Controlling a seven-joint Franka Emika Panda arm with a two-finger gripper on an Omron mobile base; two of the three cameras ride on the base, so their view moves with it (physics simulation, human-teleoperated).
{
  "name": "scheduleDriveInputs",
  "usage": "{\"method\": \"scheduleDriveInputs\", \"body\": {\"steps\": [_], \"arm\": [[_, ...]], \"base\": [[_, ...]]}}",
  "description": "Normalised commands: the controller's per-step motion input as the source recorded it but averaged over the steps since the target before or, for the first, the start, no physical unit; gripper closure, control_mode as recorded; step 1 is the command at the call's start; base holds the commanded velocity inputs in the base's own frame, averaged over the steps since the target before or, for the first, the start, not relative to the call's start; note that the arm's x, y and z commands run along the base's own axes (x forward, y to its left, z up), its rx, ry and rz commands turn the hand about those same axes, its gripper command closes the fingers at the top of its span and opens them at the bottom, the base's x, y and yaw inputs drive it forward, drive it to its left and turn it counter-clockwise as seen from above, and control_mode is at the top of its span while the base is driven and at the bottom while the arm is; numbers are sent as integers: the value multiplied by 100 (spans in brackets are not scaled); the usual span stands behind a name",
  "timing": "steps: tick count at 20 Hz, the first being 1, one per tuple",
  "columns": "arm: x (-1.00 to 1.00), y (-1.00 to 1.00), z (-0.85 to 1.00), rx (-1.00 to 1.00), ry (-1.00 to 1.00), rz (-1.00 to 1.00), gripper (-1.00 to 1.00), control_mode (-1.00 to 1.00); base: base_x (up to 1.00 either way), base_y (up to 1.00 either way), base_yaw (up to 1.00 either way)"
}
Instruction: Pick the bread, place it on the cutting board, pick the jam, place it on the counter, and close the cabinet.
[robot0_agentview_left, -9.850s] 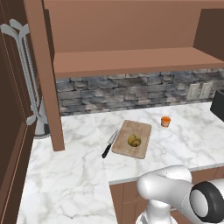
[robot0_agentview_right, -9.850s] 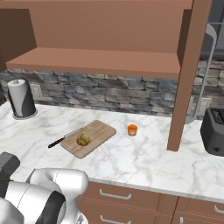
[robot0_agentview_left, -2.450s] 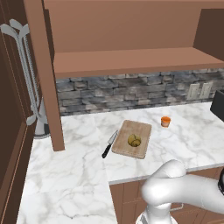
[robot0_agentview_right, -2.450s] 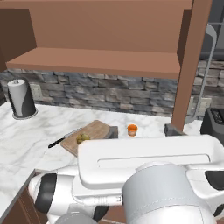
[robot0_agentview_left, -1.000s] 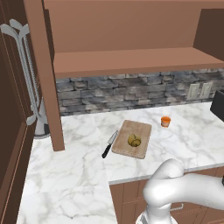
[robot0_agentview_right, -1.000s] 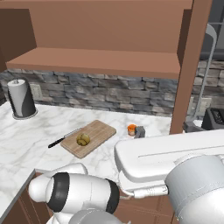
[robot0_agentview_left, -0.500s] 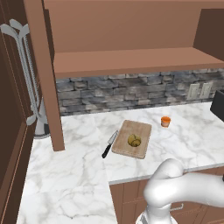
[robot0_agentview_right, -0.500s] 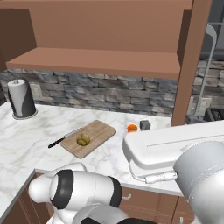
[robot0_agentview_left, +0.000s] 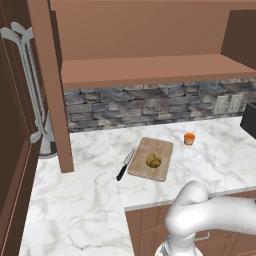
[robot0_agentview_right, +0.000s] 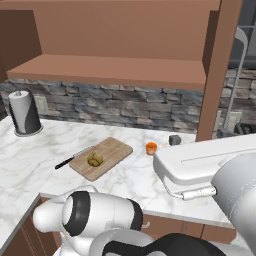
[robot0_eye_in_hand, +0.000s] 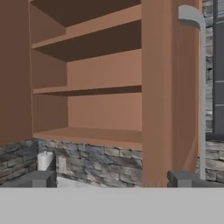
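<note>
- While the arm reaches off to the right, left base view: bread (robot0_agentview_left: 153, 160) lies on the cutting board (robot0_agentview_left: 162, 150); jam (robot0_agentview_left: 189, 138) stands on the counter (robot0_agentview_left: 75, 195), well behind the tool.
- Right base view: open cabinet door (robot0_agentview_right: 216, 75) rises right of the jam (robot0_agentview_right: 151, 148); knife (robot0_agentview_right: 73, 157) lies beside the board.
- Hand view: gripper (robot0_eye_in_hand: 111, 180) spread wide, grasping nothing; the door's edge stands dead ahead, its silver handle (robot0_eye_in_hand: 201, 87) to the right.
- Judgement: only closing remains; press flat against the door's outer face, sweeping steadily.
</note>
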Motion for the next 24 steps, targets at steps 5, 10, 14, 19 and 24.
{"method": "scheduleDriveInputs", "body": {"steps": [5,10,14,19,24], "arm": [[16,-9,-12,0,0,2,-100,-100],[12,-8,-12,0,0,2,-100,-100],[11,-10,-11,0,0,2,-100,-100],[13,-7,-7,0,0,2,-100,-100],[16,-5,-4,0,0,1,-100,-100]], "base": [[0,0,0],[0,0,0],[0,0,0],[0,0,0],[0,0,0]]}}
